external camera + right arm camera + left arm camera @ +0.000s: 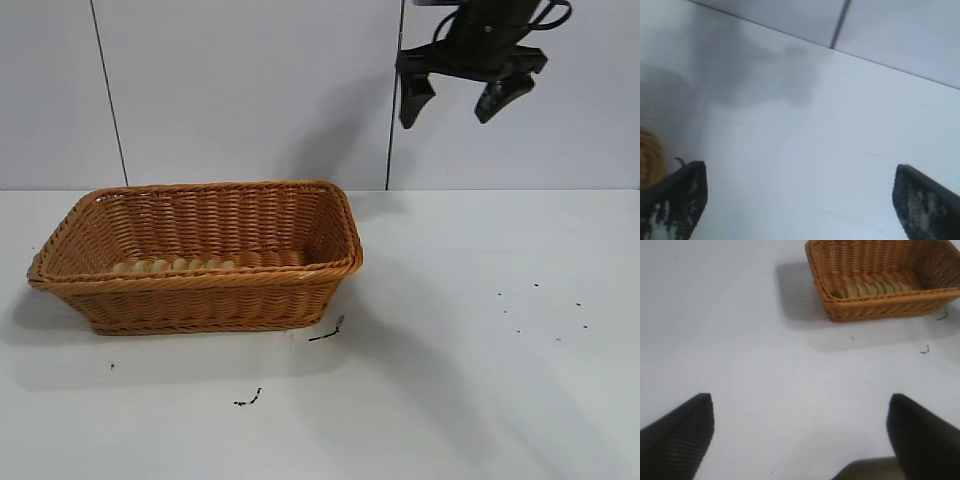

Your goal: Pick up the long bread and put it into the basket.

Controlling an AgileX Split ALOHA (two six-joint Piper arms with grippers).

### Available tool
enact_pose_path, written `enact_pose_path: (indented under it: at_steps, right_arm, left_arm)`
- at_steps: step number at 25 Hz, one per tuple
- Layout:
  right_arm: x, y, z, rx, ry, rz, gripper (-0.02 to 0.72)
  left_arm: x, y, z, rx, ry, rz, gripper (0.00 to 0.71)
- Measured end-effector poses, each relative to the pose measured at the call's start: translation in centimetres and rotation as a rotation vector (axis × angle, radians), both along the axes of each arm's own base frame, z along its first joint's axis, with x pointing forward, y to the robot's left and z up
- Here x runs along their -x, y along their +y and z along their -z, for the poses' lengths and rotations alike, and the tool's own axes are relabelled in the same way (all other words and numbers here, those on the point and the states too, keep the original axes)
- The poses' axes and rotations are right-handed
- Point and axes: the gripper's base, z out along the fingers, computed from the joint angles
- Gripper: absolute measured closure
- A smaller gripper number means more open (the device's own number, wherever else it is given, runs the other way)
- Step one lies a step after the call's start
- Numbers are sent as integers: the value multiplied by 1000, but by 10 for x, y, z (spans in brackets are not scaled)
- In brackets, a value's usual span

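The long bread (175, 266) lies inside the basket (200, 300) at frame left. The right tool (458, 100) hangs at upper right, fingers apart and holding nothing; the left tool (800, 435) also has its fingers apart above the tabletop (480, 380).

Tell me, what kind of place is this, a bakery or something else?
Probably a robot test lab, not a bakery: a bare white table against plain wall panels, one wicker basket holding a long bread, and a black end effector hanging open above the table.
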Motion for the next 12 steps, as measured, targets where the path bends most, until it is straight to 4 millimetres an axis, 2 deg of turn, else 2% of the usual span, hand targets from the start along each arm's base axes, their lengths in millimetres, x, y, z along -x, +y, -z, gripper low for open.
enact_pose_path:
  at_steps: [4, 7, 12]
  right_arm:
    - [7, -14, -6, 1, 54, 24, 14]
    - [14, -17, -16, 3, 79, 28, 14]
    - [26, -18, -49, -22, 23, 56, 14]
  left_arm:
    - [0, 0, 0, 0, 0, 0, 18]
    - [0, 0, 0, 0, 0, 0, 18]
    - [0, 0, 0, 0, 0, 0, 18]
